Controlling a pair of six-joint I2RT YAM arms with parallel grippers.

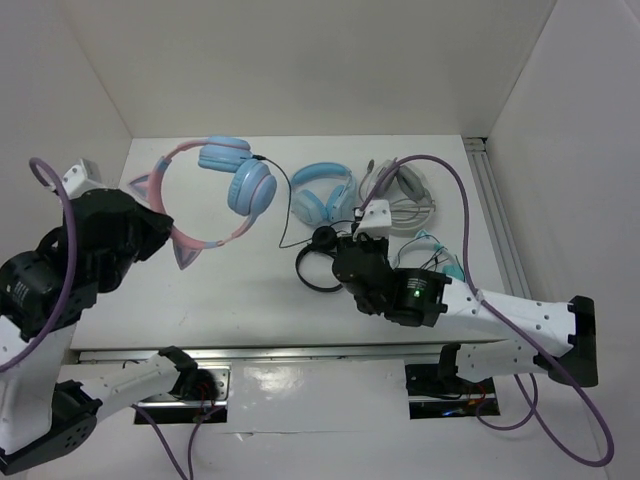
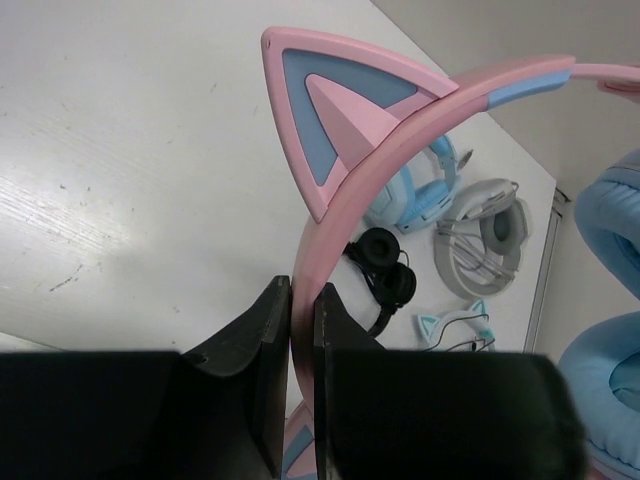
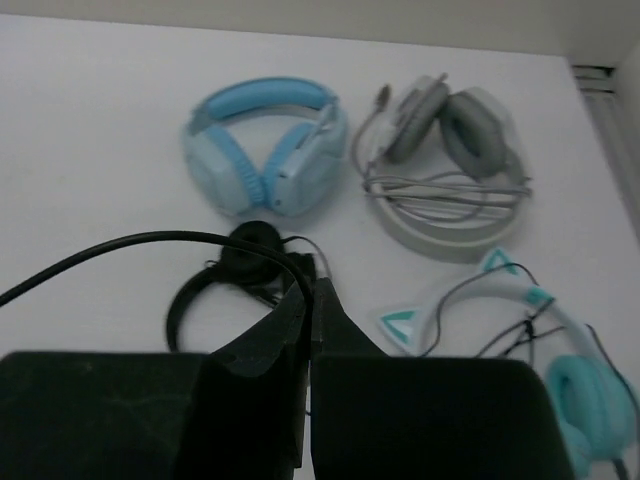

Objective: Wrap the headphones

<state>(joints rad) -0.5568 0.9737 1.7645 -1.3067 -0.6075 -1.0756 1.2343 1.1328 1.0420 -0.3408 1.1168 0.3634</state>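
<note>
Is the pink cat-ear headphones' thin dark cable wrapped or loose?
Loose: the cable trails from the blue earcup in one open strand, not wound round anything.

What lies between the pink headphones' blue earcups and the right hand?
Top view: their thin dark cable, then a small black headset beside the hand.

All-blue headphones (image 3: 265,150), grey pair (image 3: 450,170), small black pair (image 3: 235,270), teal cat-ear pair (image 3: 540,340) on white table (image 1: 230,290).

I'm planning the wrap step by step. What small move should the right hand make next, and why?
Probably swing the right hand toward the headphones to start a first loop: it seems shut on the thin cable, well apart from them, while the left hand pinches their pink headband.
</note>
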